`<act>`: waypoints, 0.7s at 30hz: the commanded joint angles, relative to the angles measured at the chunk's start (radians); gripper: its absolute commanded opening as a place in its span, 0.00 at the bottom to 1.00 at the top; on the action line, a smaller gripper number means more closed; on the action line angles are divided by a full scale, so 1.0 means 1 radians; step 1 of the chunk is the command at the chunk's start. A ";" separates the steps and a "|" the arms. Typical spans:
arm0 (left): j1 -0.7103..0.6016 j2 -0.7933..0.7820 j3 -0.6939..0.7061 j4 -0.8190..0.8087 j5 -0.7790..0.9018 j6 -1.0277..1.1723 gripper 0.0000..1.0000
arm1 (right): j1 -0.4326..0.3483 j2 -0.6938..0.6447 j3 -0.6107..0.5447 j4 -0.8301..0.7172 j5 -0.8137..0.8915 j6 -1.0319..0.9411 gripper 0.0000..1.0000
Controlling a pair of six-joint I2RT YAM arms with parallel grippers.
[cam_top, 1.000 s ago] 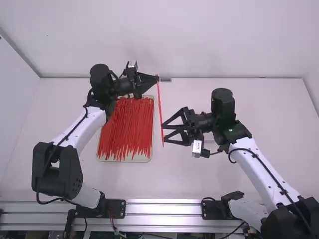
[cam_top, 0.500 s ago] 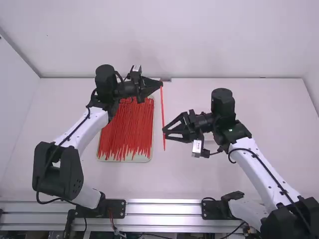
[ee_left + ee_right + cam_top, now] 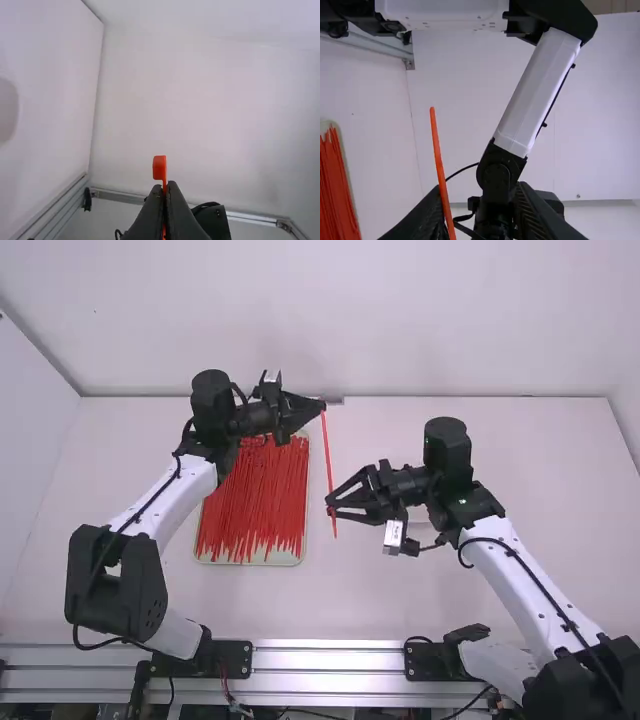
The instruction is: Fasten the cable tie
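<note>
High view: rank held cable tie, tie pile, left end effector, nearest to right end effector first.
1. Held cable tie, beside the right end effector.
2. Tie pile, to its left.
3. Left end effector, farther back, holding the tie's top.

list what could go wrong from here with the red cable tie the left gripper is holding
1. The right gripper is already closing and the cable tie runs close beside one finger, not midway, so closing may knock it aside instead of catching it.
2. The left gripper pinches the tie just below its head; the long strip is unsupported and might swing or slip.
</note>
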 commanded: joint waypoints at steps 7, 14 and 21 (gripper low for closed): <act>-0.003 -0.010 0.020 0.003 -0.010 0.013 0.02 | -0.012 0.002 0.028 0.003 0.048 0.006 0.36; -0.004 -0.010 0.019 0.002 -0.010 0.021 0.02 | -0.012 0.002 0.028 0.002 0.048 0.006 0.00; -0.003 -0.010 0.019 -0.033 -0.008 0.089 0.02 | -0.020 0.002 0.028 0.010 0.048 0.095 0.00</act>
